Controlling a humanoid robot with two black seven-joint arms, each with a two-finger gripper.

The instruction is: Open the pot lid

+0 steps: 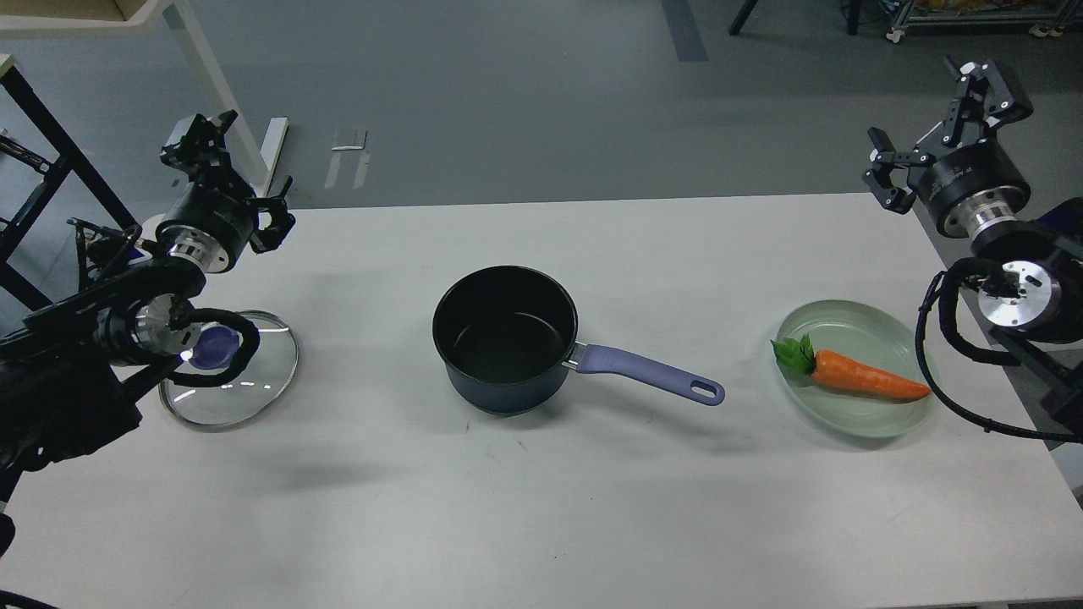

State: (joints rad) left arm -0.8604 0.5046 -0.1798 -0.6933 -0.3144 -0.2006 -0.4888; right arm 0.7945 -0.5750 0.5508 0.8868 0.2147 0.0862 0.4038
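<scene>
Our left pincer [228, 173] hung spread and empty above the table [541, 507], and the right pincer [943, 139] was splayed wide too. The lid [245, 393] lay flat just below the left arm, well apart from the uncovered pot [505, 338], so we judged the opening done.

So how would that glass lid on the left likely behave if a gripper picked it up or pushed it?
The lid looks like rigid glass in a metal rim, so probably stiff but breakable if dropped. Lying flat on the table, it would likely slide, not roll. Its blue knob seems the only good grip; the smooth glass looks slippery.
</scene>
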